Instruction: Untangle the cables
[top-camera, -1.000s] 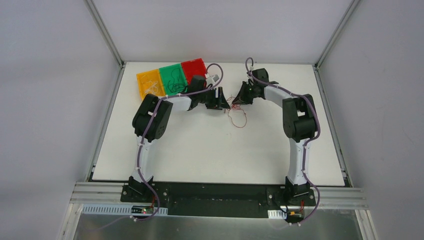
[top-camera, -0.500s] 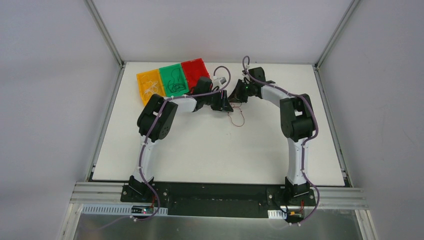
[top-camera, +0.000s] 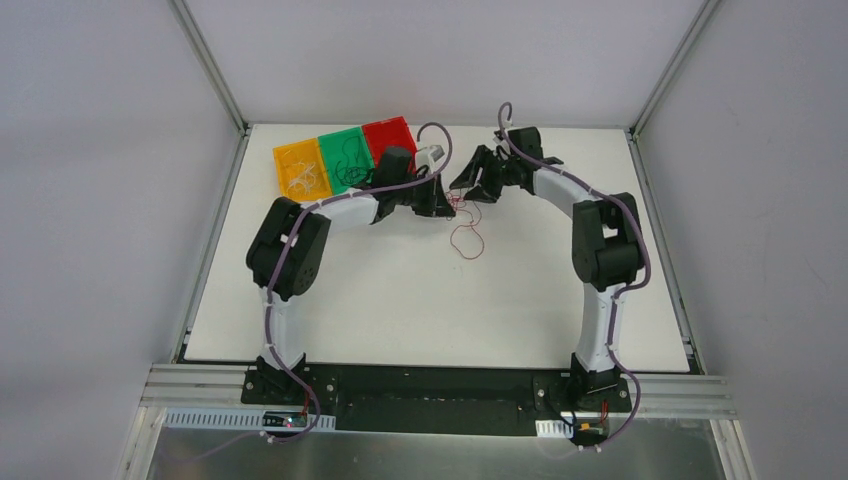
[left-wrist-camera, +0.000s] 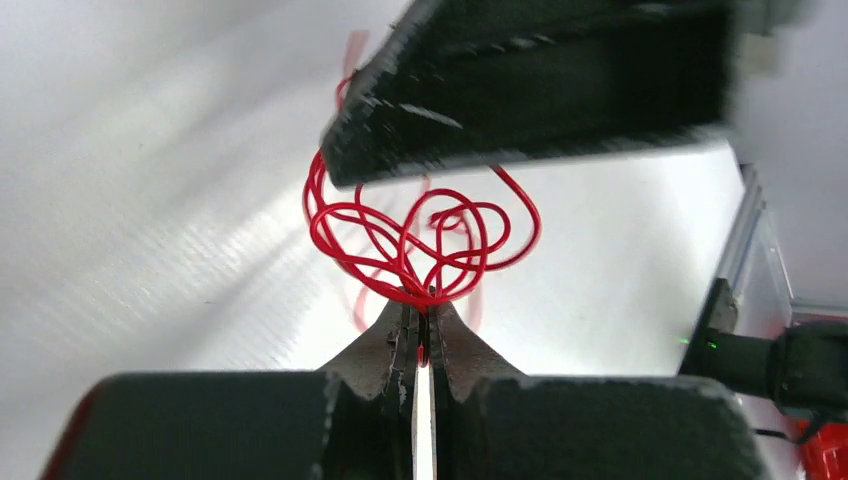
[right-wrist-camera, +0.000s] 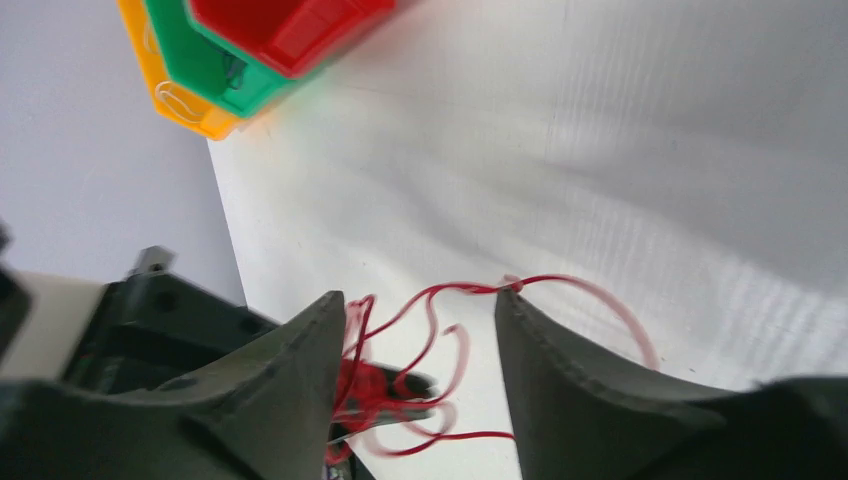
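A tangle of red cable (left-wrist-camera: 420, 235) hangs in loose loops from my left gripper (left-wrist-camera: 420, 303), which is shut on it at the bottom of the bundle. From above, the red cable (top-camera: 466, 240) trails down onto the white table (top-camera: 400, 300) below both grippers. My right gripper (right-wrist-camera: 418, 300) is open, and strands of the red cable (right-wrist-camera: 470, 290) pass between its spread fingers. The left gripper (top-camera: 452, 205) and right gripper (top-camera: 470, 185) nearly touch at the back middle of the table. Dark cables (top-camera: 350, 160) lie in the green bin and whitish cables (top-camera: 305, 177) in the yellow one.
Three bins stand in a row at the back left: yellow bin (top-camera: 285, 158), green bin (top-camera: 335, 140) and red bin (top-camera: 388, 135). Metal frame rails (top-camera: 210, 75) run along the table's edges.
My left gripper has shut on the red cable. My right gripper has opened and let its hold go. Both wrists shifted slightly around the tangle.
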